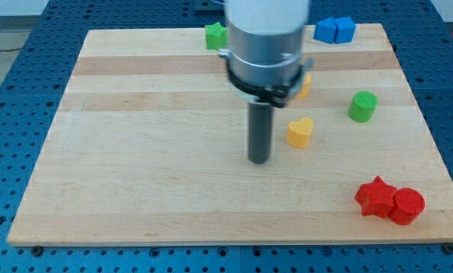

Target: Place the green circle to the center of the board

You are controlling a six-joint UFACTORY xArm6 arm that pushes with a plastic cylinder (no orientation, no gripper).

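The green circle (362, 106) is a short green cylinder standing at the view's right side of the wooden board (135, 167). My tip (259, 160) rests on the board near its middle, well to the view's left of the green circle and a little lower. A yellow heart block (300, 132) lies between my tip and the green circle, close to my tip's right.
A green star-like block (215, 35) sits at the top edge. Two blue blocks (334, 29) sit at the top right. A second yellow block (303, 86) is partly hidden behind the arm. A red star (374, 196) and a red cylinder (406, 205) touch at the bottom right.
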